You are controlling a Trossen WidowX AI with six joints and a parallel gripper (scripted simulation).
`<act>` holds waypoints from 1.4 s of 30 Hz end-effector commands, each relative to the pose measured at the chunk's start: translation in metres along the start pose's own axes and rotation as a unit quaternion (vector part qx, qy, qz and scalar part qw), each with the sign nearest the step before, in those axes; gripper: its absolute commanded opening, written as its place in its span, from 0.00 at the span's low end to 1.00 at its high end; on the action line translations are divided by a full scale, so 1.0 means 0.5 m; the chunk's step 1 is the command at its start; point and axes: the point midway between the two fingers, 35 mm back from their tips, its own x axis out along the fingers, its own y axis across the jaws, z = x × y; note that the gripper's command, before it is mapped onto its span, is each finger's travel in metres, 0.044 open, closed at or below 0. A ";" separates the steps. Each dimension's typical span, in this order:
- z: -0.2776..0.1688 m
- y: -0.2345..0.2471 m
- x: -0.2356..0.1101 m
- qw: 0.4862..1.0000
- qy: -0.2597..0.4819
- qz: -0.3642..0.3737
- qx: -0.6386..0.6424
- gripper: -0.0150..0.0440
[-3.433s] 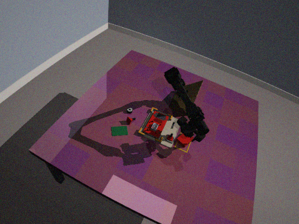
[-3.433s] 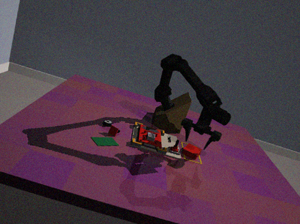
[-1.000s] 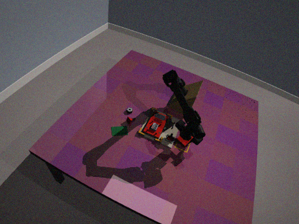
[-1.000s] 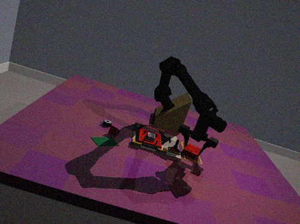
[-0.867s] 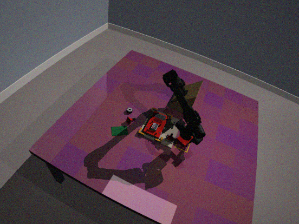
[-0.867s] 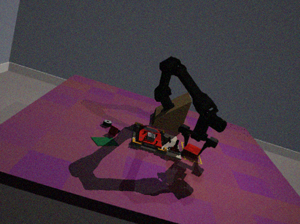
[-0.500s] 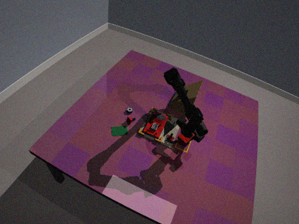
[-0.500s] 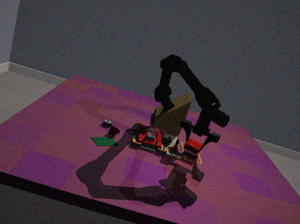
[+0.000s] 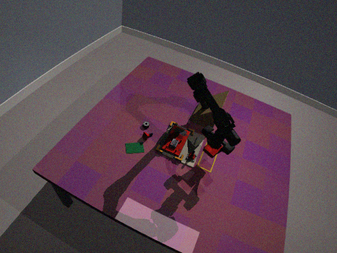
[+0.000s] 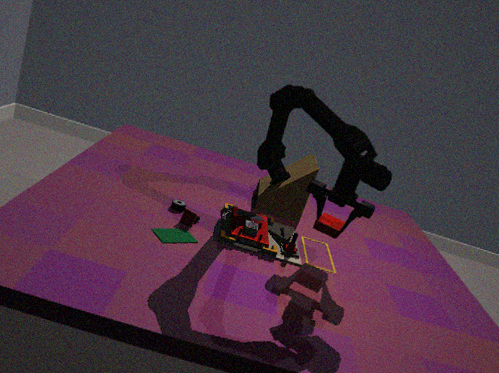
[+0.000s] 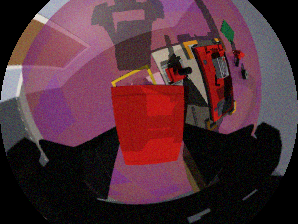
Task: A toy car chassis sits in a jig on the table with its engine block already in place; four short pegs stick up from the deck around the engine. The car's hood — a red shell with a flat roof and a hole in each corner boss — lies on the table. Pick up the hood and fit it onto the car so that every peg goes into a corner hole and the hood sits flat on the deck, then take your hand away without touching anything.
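Observation:
My gripper (image 9: pixel 214 148) (image 10: pixel 332 221) (image 11: pixel 150 128) is shut on the red hood (image 9: pixel 212 150) (image 10: pixel 331 224) (image 11: pixel 147 124) and holds it above the table, over the yellow outlined rectangle (image 9: pixel 201 159) (image 10: pixel 333 261) (image 11: pixel 120 82). The red car chassis (image 9: pixel 176 138) (image 10: pixel 248 235) (image 11: pixel 212 76) sits in its jig to the left of the hood, with the grey engine block (image 9: pixel 174 142) (image 10: pixel 251 225) on its deck. The pegs are too small to make out.
A tan wedge-shaped block (image 9: pixel 209 111) (image 10: pixel 288 193) stands behind the jig. A green flat square (image 9: pixel 134 148) (image 10: pixel 174 235), a small red piece (image 9: pixel 147 134) (image 10: pixel 189 218) and a dark ring (image 9: pixel 146 124) (image 10: pixel 178 204) lie left of the car. A pale pink patch (image 9: pixel 159 224) lies at the table's front edge.

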 end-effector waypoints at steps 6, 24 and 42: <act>0.001 0.000 -0.019 1.000 0.000 0.001 0.000 0.25; 0.116 -0.151 -0.030 0.996 0.011 0.015 -0.087 0.25; 0.214 -0.360 -0.025 0.978 0.000 -0.004 -0.208 0.25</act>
